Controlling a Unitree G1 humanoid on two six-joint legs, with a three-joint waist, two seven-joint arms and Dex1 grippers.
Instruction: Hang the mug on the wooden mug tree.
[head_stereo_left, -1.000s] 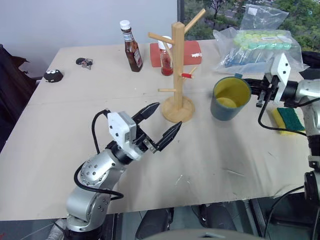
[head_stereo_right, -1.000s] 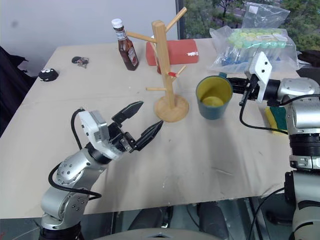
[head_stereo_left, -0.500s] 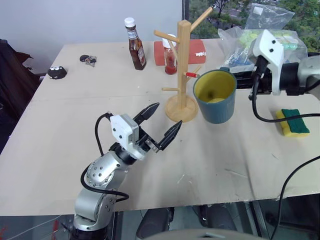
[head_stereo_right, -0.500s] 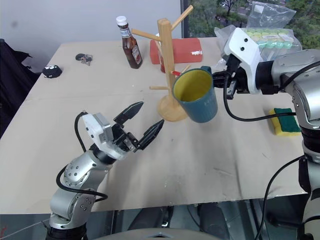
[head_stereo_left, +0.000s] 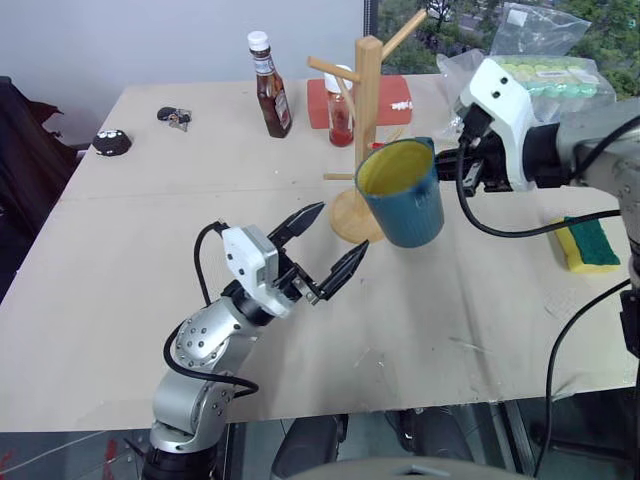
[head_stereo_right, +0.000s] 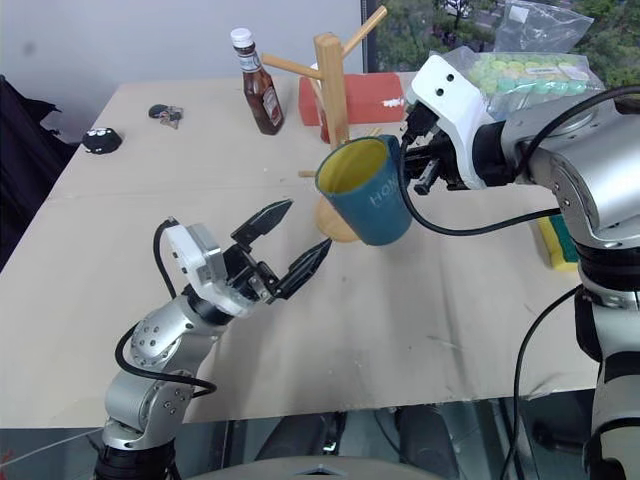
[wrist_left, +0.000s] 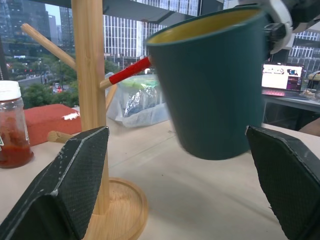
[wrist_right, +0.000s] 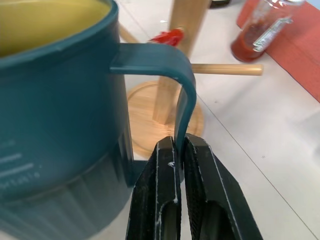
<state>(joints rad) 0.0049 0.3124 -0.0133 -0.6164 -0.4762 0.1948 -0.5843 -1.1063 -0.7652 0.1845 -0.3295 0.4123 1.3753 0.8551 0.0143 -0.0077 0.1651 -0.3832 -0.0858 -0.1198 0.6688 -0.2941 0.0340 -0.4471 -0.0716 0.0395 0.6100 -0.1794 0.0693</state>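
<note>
The tabletop (head_stereo_left: 120, 300) is a pale wooden board. On its far right corner lie clear plastic bags (head_stereo_left: 540, 60) with green pieces inside.

The wooden mug tree (head_stereo_left: 366, 140) stands upright near the middle of the far half of the tabletop, on its round base.

The mug (head_stereo_right: 365, 192) is teal with a yellow inside. It is in the air, off the tabletop, just in front of the mug tree and tilted, with its mouth turned to the robot's left. The right gripper (wrist_right: 176, 172) is closed on the lower part of the mug's loop handle; its two black fingers pinch the handle between them. In the left wrist view the red-tipped peg (wrist_left: 127, 71) ends just beside the mug's rim.

The left gripper (head_stereo_left: 325, 245) hovers over the near middle of the tabletop, jaws wide apart, holding nothing, pointed toward the mug tree's base.

A brown sauce bottle (head_stereo_left: 268, 85) stands near the far edge, left of the mug tree. A yellow-green sponge (head_stereo_left: 590, 245) lies near the right edge.
</note>
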